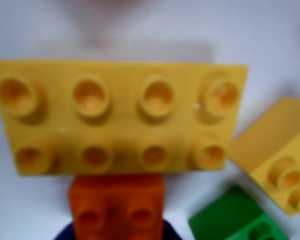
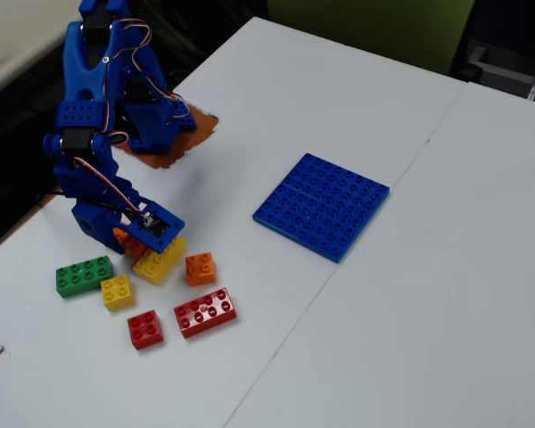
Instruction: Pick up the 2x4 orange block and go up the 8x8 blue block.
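The 2x4 orange block point(image 1: 117, 202) fills the bottom middle of the wrist view, seen end-on with two studs showing. Dark blue jaws hug both its sides, so my gripper point(image 1: 117, 234) is shut on it. In the fixed view the gripper point(image 2: 129, 239) is low at the table's left. Only a sliver of the orange block point(image 2: 120, 237) shows under it, touching the yellow 2x4 brick point(image 2: 159, 260). The 8x8 blue block point(image 2: 321, 205) lies flat near the table's middle, far to the right of the gripper.
The yellow 2x4 brick point(image 1: 115, 117) lies just ahead of the gripper. Around it are a small orange brick point(image 2: 200, 268), a green brick point(image 2: 83, 275), a small yellow brick point(image 2: 117, 292) and two red bricks point(image 2: 205, 312) point(image 2: 145, 328). The arm's base point(image 2: 152, 120) stands at the back left.
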### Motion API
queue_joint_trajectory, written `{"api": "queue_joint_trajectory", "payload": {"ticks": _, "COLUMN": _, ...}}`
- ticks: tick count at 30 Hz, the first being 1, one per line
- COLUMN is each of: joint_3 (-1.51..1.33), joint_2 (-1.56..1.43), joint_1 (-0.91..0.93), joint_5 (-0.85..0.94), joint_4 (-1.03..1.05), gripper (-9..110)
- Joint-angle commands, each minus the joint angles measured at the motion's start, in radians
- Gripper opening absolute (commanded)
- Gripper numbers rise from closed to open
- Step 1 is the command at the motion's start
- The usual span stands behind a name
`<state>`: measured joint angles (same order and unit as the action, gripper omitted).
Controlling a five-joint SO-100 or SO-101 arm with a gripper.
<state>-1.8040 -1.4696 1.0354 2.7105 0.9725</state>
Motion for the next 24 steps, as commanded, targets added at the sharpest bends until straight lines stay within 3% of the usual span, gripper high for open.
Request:
{"api": "queue_joint_trajectory", "payload": {"ticks": 1, "joint_3": -0.008, "joint_2": -0.051, "joint_1": -0.015, "joint_5": -0.031, "joint_4": 0.008, "gripper": 1}}
{"api": "queue_joint_trajectory", "payload": {"ticks": 5, "joint_3": 0.012, "joint_2": -0.155, "joint_1": -0.046, "joint_5": -0.129, "joint_4": 0.121, "gripper": 0}}
{"api": "queue_joint_trajectory", "payload": {"ticks": 13, "joint_3": 0.445, "joint_2": -0.242, "joint_1": -0.255, "joint_5": -0.54, "joint_4": 0.664, "gripper": 0}}
{"api": "queue_joint_trajectory", "payload": {"ticks": 19, "joint_3": 0.63, "joint_2": -0.247, "joint_1": -0.517, "joint_5": -0.897, "joint_4": 0.741, "gripper": 0}}
{"api": "queue_joint_trajectory", "payload": {"ticks": 24, "joint_3": 0.868, "joint_2": -0.173, "joint_1": -0.693, "joint_5": -1.008, "joint_4": 0.77, "gripper": 0}}
